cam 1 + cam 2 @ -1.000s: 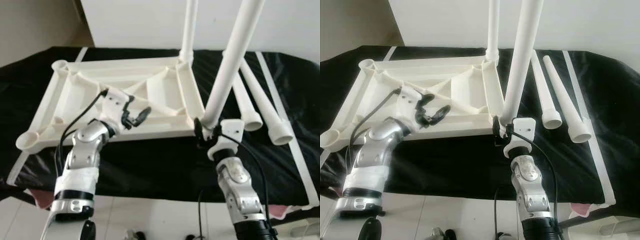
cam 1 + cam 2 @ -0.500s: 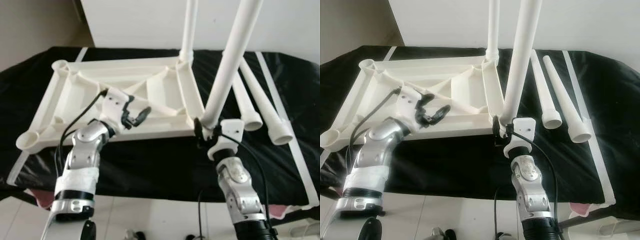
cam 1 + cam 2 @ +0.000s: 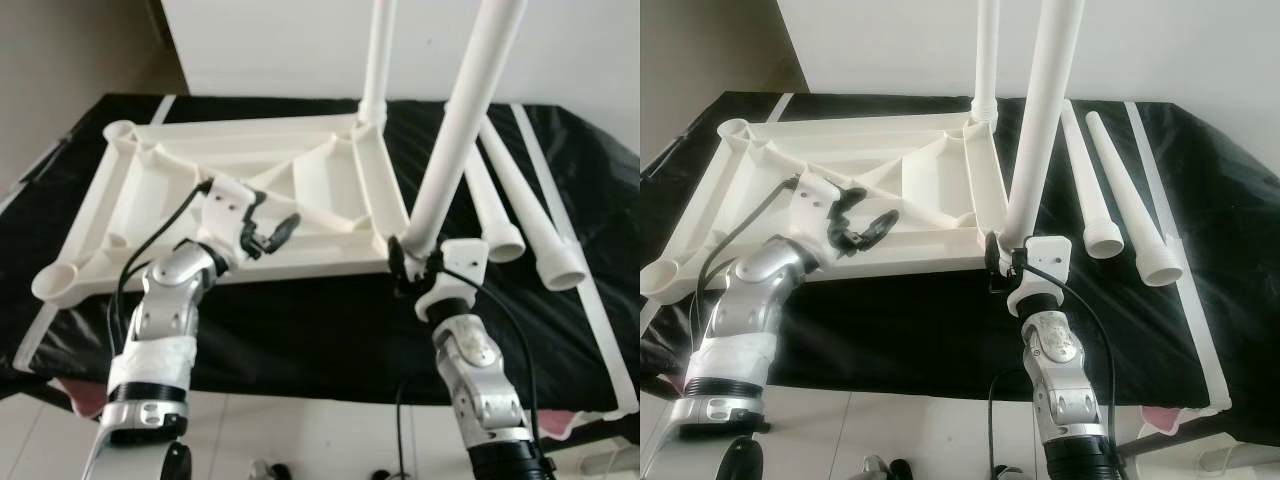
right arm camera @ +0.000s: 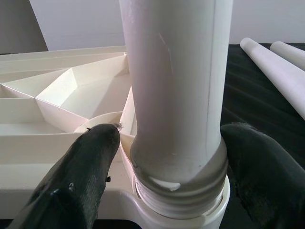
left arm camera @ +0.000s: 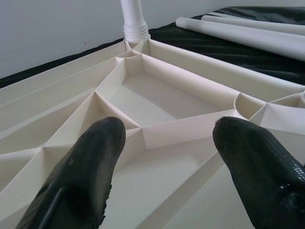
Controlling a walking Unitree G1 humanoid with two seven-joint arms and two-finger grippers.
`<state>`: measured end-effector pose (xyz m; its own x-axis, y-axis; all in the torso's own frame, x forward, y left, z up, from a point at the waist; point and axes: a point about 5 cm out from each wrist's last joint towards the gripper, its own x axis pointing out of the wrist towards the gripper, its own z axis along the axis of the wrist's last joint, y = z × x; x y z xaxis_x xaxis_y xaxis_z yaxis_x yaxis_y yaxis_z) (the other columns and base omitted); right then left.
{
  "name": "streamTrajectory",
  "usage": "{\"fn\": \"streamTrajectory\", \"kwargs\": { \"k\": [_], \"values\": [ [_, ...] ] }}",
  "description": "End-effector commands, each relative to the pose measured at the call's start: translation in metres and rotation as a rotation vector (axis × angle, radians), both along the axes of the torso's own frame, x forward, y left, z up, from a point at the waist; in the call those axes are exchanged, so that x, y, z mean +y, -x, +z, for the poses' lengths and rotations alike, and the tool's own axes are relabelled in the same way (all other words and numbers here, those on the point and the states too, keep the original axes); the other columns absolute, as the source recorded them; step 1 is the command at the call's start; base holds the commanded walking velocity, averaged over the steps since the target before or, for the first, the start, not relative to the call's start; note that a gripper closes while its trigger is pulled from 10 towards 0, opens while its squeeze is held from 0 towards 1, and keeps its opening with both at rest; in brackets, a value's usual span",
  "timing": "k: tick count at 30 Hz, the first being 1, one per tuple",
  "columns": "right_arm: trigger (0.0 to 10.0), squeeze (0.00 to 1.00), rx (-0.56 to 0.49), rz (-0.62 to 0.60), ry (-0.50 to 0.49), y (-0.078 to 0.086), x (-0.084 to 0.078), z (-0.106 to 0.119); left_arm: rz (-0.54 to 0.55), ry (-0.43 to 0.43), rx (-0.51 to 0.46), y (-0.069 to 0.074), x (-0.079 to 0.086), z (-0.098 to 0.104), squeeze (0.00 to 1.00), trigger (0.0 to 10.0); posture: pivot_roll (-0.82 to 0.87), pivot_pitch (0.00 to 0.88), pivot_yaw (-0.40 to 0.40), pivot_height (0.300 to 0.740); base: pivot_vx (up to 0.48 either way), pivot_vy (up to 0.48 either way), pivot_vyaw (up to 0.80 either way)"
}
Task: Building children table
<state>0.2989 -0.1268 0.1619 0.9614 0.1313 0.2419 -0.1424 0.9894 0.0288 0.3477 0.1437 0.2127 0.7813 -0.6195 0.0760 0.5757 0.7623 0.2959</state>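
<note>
- The right tool (image 3: pixel 408 262) is held at the base of a long white plastic tube leg (image 3: pixel 455 130), its two black fingers (image 4: pixel 83 179) standing to either side of the tube's lower end; contact cannot be made out, so whether the leg is truly gripped cannot be told.
- The leg is seen standing in the near right corner socket (image 4: pixel 143 210) of the upturned white ribbed plastic tabletop (image 3: pixel 190 170), which lies on the black-covered worktop (image 3: pixel 300 330).
- The thread at the leg's foot is seen partly above the socket rim, so the leg is judged not fully seated; it should be kept upright and turned or pressed straight down.
- The left tool (image 3: pixel 268 232) is held wide apart and empty over the ribs; the tabletop is best steadied by it.
- A second leg (image 3: pixel 377 60) stands in the far corner; two loose white legs (image 3: pixel 520 215) lie beside, to the right.
</note>
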Motion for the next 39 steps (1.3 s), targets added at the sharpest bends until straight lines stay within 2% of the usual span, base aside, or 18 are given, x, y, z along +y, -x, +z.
{"fn": "streamTrajectory", "kwargs": {
  "k": [1, 39],
  "values": [
    [10.0, 0.00, 0.006, 0.019, -0.011, 0.0023, 0.0022, -0.0013, 0.198, 0.039, -0.022, -0.0026, 0.0099, -0.0019, 0.00, 10.0, -0.06, 0.156, 0.031, 0.740, 0.000, 0.000, 0.00],
    [10.0, 0.00, 0.004, 0.011, -0.017, 0.0024, 0.0018, 0.0000, 0.185, 0.026, -0.020, -0.0016, 0.0090, -0.0025, 0.00, 10.0, -0.07, 0.162, 0.038, 0.740, 0.000, 0.000, 0.00]
  ]
}}
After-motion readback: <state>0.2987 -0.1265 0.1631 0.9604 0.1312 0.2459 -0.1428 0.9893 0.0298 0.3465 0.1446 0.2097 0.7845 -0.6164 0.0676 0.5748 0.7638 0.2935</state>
